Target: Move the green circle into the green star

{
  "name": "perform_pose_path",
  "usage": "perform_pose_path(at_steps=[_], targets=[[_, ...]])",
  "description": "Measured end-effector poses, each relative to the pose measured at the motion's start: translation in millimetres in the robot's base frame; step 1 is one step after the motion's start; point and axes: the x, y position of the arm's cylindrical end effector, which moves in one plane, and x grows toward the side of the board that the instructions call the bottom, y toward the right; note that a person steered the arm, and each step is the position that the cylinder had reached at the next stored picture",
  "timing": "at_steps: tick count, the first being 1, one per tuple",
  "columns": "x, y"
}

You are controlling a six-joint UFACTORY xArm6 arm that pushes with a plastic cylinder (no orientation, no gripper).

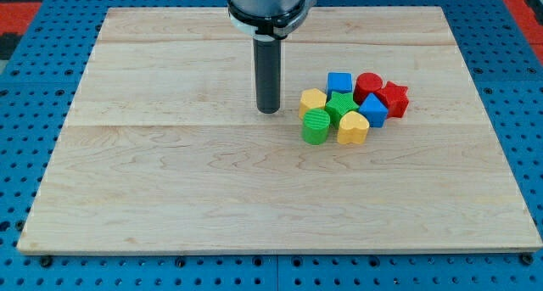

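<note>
The green circle (pixel 316 125) stands on the wooden board at the lower left of a tight cluster of blocks. The green star (pixel 342 107) lies just up and to the right of it, touching or nearly touching it. My tip (pixel 269 111) rests on the board to the left of the cluster, about a block's width left of the yellow block and up-left of the green circle. It touches no block.
Around the green star sit a yellow hexagon-like block (pixel 312 100), a yellow heart (pixel 354 128), a blue cube (pixel 340 82), a blue block (pixel 373 109), a red cylinder (pixel 368 86) and a red star (pixel 394 99). The board (pixel 170 181) lies on a blue pegboard table.
</note>
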Motion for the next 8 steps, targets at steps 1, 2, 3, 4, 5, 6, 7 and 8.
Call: perform_pose_path(at_steps=[1, 2, 3, 4, 5, 6, 7, 8], targets=[[42, -2], [62, 18], [50, 21], [49, 22], [49, 25], [48, 55], [32, 51], [47, 6]])
